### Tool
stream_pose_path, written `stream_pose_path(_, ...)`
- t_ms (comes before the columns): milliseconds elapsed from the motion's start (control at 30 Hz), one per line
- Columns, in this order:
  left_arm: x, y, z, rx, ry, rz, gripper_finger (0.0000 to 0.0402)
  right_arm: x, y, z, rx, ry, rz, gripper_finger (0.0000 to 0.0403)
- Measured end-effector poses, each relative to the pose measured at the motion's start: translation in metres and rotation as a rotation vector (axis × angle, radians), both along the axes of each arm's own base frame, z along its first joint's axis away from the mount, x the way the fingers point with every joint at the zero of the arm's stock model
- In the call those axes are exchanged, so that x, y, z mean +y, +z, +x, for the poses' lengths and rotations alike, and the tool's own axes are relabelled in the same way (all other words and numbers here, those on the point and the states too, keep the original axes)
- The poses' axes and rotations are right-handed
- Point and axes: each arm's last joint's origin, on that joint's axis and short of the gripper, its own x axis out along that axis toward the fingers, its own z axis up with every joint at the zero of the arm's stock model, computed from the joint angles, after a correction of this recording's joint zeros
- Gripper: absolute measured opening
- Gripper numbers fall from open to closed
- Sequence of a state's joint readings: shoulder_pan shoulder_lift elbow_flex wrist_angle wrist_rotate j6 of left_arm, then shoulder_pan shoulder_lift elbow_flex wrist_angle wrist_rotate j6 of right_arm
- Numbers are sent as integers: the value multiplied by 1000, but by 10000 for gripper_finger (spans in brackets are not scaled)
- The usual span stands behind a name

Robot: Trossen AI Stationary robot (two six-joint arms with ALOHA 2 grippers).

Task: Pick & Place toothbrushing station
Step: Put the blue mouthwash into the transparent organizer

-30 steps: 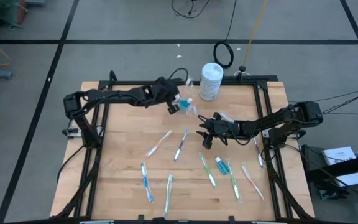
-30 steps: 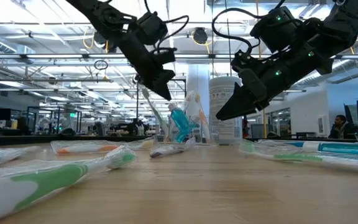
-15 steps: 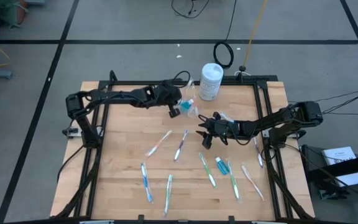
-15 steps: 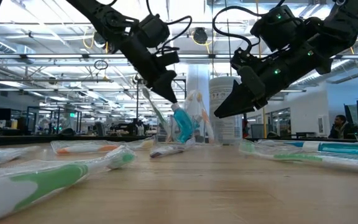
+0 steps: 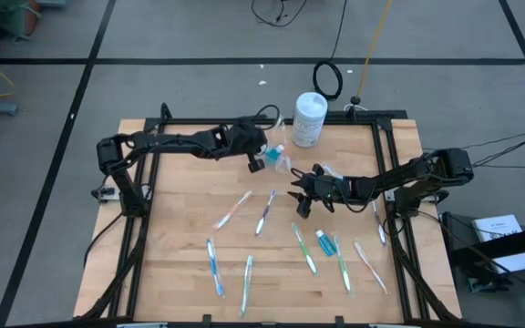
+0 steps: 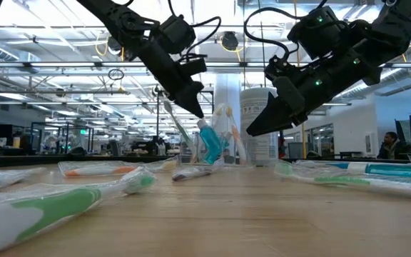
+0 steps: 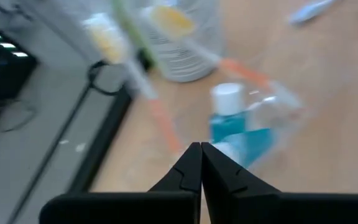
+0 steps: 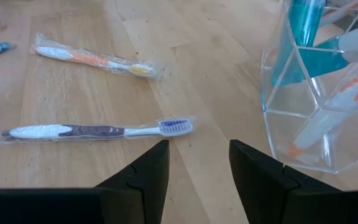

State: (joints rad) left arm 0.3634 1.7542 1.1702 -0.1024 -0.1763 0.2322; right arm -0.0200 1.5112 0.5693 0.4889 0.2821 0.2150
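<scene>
Cup (image 5: pixel 283 157) at the far side holds tubes and brushes; eight or so toothbrushes (image 5: pixel 265 213) lie loose on the counter (image 5: pixel 171 228). Left gripper (image 5: pixel 256 162) clenched, empty, above it; right gripper (image 5: pixel 301 203) released nearby.

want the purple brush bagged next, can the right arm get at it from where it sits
Probably yes. The right gripper hangs with its fingers apart just short of the purple toothbrush, which lies flat in its wrapper on bare wood. Nothing lies between them; the clear cup stands off to one side.
</scene>
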Motion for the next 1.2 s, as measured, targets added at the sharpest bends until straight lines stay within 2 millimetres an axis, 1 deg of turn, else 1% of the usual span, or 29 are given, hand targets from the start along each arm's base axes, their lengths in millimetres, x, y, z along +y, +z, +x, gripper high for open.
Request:
stream_pose_path(100,-5,0,2,-18,-52,-44,10,0,0,0,2,0,0,160)
stream_pose_path(233,-11,0,5,-16,-74,-43,3,0,0,0,2,0,0,160)
stream_pose_path(333,-14,0,5,-13,-86,-38,8,0,0,0,0,0,0,160)
stream_pose_path(400,-15,0,6,10,-49,21,6,0,0,0,0,0,0,160)
stream_pose_path(500,-14,7,3,30,74,133,3,0,0,0,0,0,0,160)
stream_pose_path(567,-12,9,1,29,129,161,6,0,0,0,2,0,0,160)
stream_pose_path(633,-11,5,-1,50,141,118,4,0,0,0,2,0,0,160)
stream_pose_path(767,-11,-6,2,38,68,-10,5,0,0,0,2,0,0,160)
stream_pose_path(933,-12,-7,5,16,45,-5,2,0,0,0,0,-1,0,160)
stream_pose_path(1100,-14,-8,6,0,1,-69,4,0,0,0,-1,5,-9,160)
stream_pose_path(1200,-14,-9,6,5,2,-72,3,0,1,0,-3,9,-15,160)
